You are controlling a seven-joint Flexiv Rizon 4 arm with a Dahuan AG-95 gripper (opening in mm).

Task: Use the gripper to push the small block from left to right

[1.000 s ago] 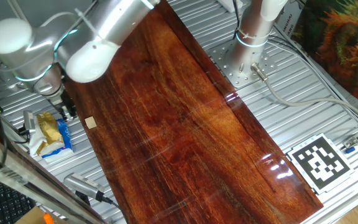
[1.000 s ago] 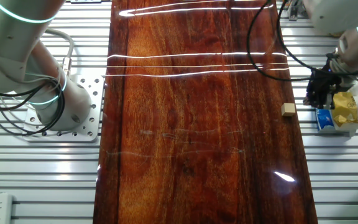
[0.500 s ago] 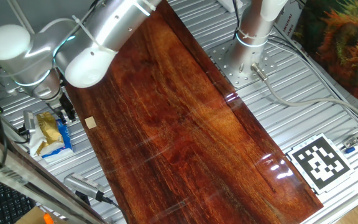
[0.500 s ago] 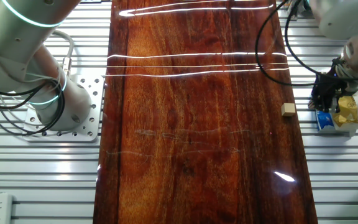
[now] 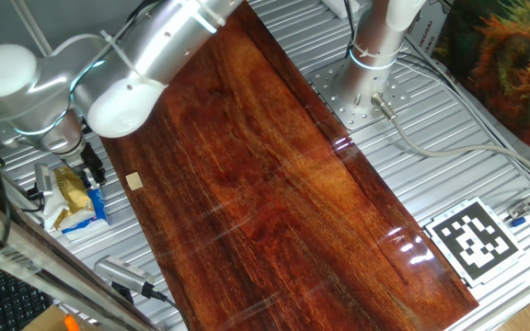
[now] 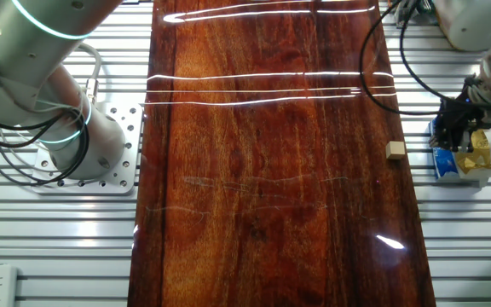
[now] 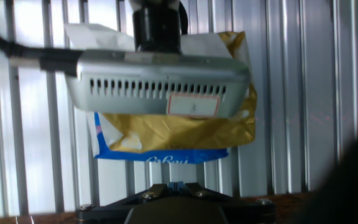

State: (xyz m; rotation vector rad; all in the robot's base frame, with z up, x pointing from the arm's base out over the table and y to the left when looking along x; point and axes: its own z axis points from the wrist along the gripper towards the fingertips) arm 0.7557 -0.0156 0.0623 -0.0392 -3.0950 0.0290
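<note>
Tool (image 5: pixel 93 171) at the left edge of one fixed view, hanging from a silver-and-white arm (image 5: pixel 145 55) that reaches in from the top of the frame. Its black fingers point down over the ribbed metal tabletop (image 5: pixel 449 156), just off the left side of the dark red wooden board (image 5: pixel 274 184). The other fixed view places the tool (image 6: pixel 452 130) at the far right, above a packet (image 6: pixel 467 153) of yellow, white and blue. The fingers look drawn close together with nothing between them, though their tips are too small and dark to be sure.

The block (image 5: pixel 134 181) sits on the board's left margin in one fixed view, just right of the tool and apart from it. In the other fixed view the block (image 6: pixel 395 150) lies near the board's right edge, left of the tool. The packet (image 5: pixel 74 198) lies on the metal slats below the tool.

The hand view looks down on the packet (image 7: pixel 185 134), with a grey vented housing (image 7: pixel 157 84) across the upper frame. Farther back, a white post (image 5: pixel 380 37) with cables stands at upper right.
</note>
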